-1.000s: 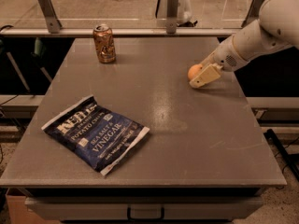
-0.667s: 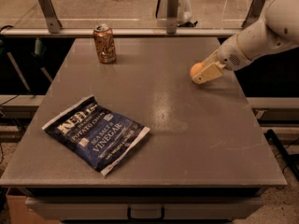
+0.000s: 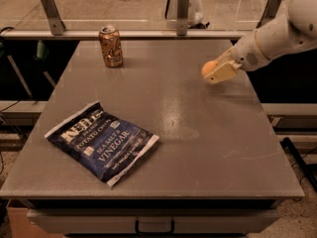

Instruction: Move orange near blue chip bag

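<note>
The orange [image 3: 207, 67] is a small round fruit held in my gripper [image 3: 216, 72] above the right rear part of the grey table [image 3: 198, 133]. The cream-coloured fingers [image 3: 223, 72] are shut around it, and only its left side shows. My white arm reaches in from the upper right. The blue chip bag [image 3: 101, 142] lies flat on the front left of the table, with white lettering, well away from the gripper.
A brownish-orange drink can [image 3: 110, 46] stands upright at the back left of the table. A metal rail with posts [image 3: 183, 14] runs behind the table's far edge. A drawer handle [image 3: 154, 228] shows below the front edge.
The gripper with the orange has lifted off the table surface and moved slightly up and back; the bag and can have not moved.
</note>
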Available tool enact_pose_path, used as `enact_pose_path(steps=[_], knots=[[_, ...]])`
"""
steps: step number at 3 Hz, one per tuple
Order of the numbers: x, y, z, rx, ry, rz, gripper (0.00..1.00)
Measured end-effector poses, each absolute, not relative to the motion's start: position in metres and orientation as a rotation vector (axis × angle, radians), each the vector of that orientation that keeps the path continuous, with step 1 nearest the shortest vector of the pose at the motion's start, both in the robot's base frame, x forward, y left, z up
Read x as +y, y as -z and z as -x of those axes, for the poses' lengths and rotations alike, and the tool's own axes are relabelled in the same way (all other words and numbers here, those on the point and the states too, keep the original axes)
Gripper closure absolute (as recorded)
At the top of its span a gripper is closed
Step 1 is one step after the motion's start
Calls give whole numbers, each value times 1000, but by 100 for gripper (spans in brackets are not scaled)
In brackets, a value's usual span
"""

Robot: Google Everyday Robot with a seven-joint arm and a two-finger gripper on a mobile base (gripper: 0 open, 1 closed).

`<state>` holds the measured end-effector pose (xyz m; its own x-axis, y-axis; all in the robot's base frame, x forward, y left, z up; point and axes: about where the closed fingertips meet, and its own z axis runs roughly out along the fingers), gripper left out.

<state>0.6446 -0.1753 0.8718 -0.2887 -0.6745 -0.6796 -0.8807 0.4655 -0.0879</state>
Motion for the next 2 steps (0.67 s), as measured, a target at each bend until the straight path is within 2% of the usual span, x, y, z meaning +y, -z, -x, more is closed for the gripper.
enact_pose_path(steps=[1, 2], knots=[[-175, -872, -645, 2055, -403, 1288, 100], [-143, -867, -628, 1983, -505, 1383, 100]])
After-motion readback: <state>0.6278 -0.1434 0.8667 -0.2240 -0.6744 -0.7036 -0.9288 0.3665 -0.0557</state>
